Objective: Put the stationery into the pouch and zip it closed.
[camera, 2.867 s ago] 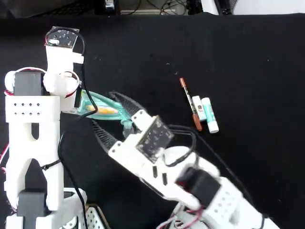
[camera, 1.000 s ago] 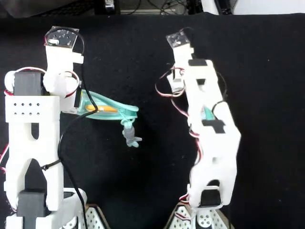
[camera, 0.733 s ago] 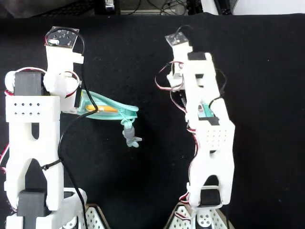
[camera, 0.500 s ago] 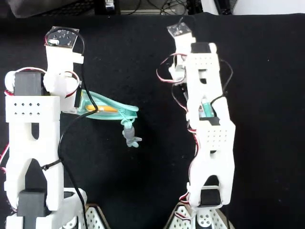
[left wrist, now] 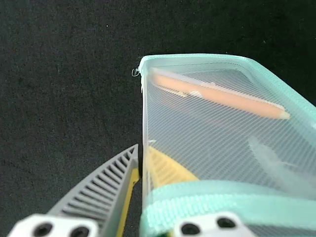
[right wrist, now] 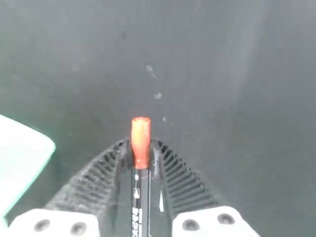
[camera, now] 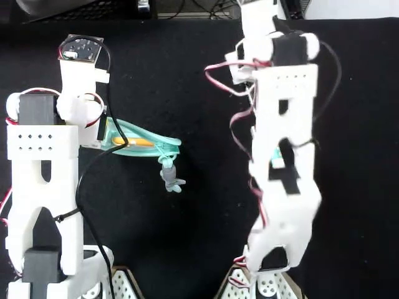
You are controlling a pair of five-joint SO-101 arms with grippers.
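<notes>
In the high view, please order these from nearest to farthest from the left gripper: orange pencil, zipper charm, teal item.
1. orange pencil, inside the held pouch.
2. zipper charm, on the table beside the pouch's free end.
3. teal item, under the right arm.

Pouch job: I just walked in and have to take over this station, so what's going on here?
The left gripper is shut on one end of the teal mesh pouch, holding it low over the black table. An orange pen already lies inside. The right gripper is shut on a red-capped pen, held off to the side of the pouch. That pen is not yet in, and the pouch looks unzipped.
</notes>
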